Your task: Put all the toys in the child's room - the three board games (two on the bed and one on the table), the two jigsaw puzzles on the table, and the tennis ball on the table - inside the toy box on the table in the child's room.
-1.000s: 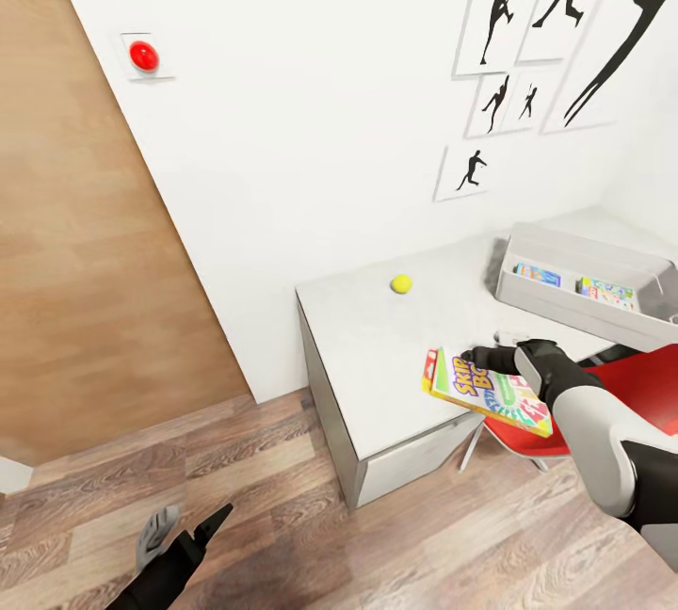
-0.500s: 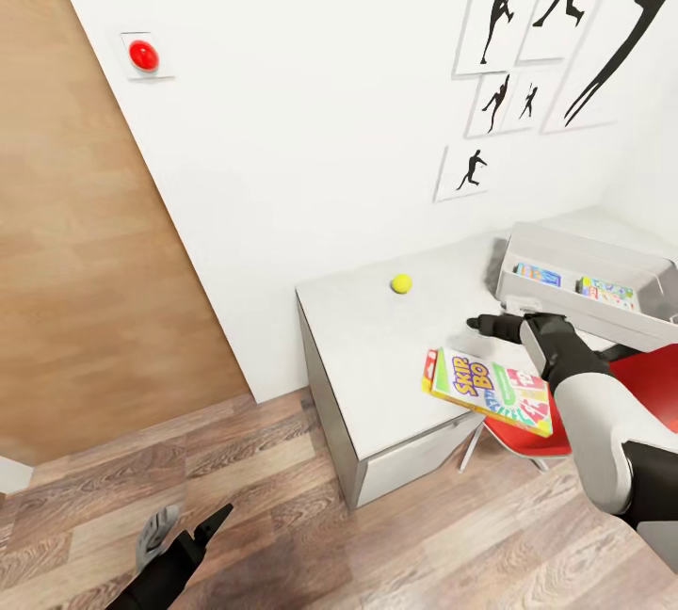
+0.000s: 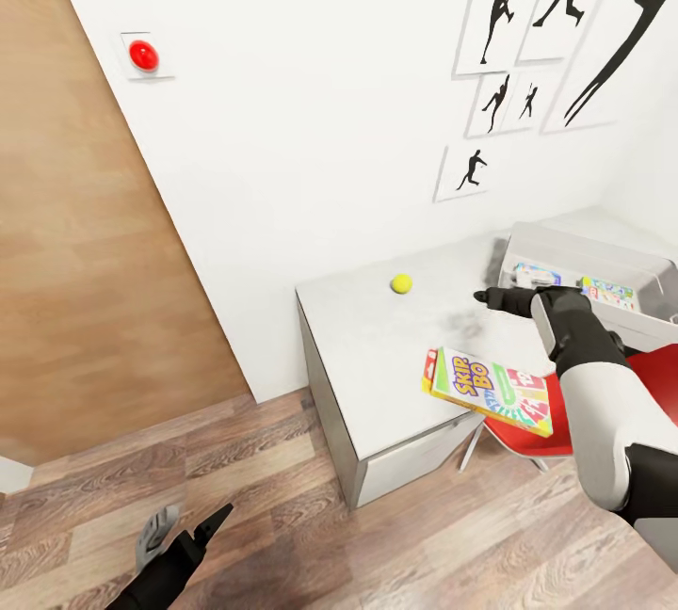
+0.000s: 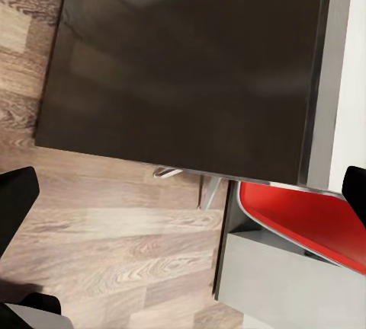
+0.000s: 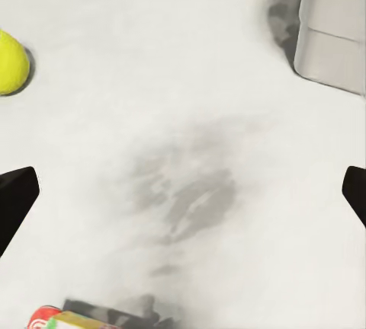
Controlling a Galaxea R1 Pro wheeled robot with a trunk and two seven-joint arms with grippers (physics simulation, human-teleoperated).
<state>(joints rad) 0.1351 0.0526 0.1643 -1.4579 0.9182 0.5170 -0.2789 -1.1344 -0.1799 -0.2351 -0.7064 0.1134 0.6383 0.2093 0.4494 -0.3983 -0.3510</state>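
Currently the right gripper point(image 3: 493, 297) hovers spread wide and empty above the pale table point(image 3: 358, 346), between the tennis ball point(image 3: 402, 283) and the grey toy box point(image 3: 565, 257). Just beside it, the Skip-Bo board game point(image 3: 490, 391) overhangs the table's edge above a red chair point(image 3: 650, 384). Low over the wood floor point(image 3: 282, 506), the left gripper point(image 3: 184, 523) also hangs parted, holding nothing.

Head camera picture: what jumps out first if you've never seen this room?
Probably the yellow tennis ball, alone on the white table near the wall, and the bright Skip-Bo box at the table's front edge. Then the right gripper, open, above the table beside the grey toy box.
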